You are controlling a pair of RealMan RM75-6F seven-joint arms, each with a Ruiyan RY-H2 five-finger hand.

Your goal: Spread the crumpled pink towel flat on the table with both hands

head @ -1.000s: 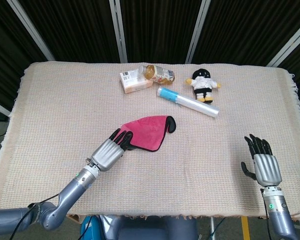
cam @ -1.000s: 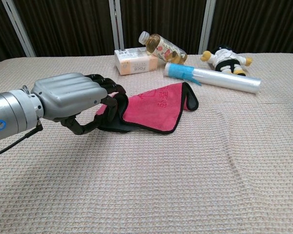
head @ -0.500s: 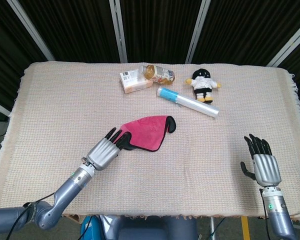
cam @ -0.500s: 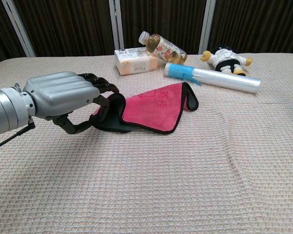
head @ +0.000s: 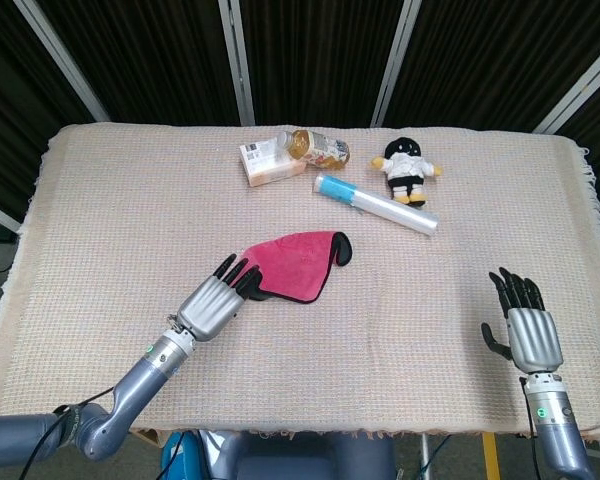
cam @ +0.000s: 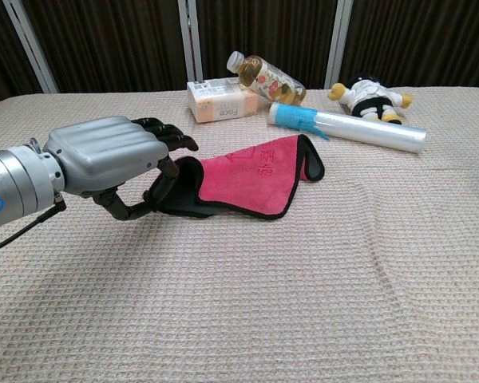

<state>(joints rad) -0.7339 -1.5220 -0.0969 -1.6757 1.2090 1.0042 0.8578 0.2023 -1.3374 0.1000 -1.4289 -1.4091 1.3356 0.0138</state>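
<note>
Fingers of my left hand [cam: 104, 163] have crept forward again over the last half second, back to the dark-bordered near edge of the pink towel [head: 295, 264], half closed and pinching it; the towel has not shifted and lies folded mid-table, so spreading has yet to start. Off at the near right edge my right hand [head: 526, 328] stays put, empty, fingers apart, well clear of the towel. Farther back, the bottle [cam: 265, 76] holds amber liquid; the box [cam: 220, 100] is closed.
</note>
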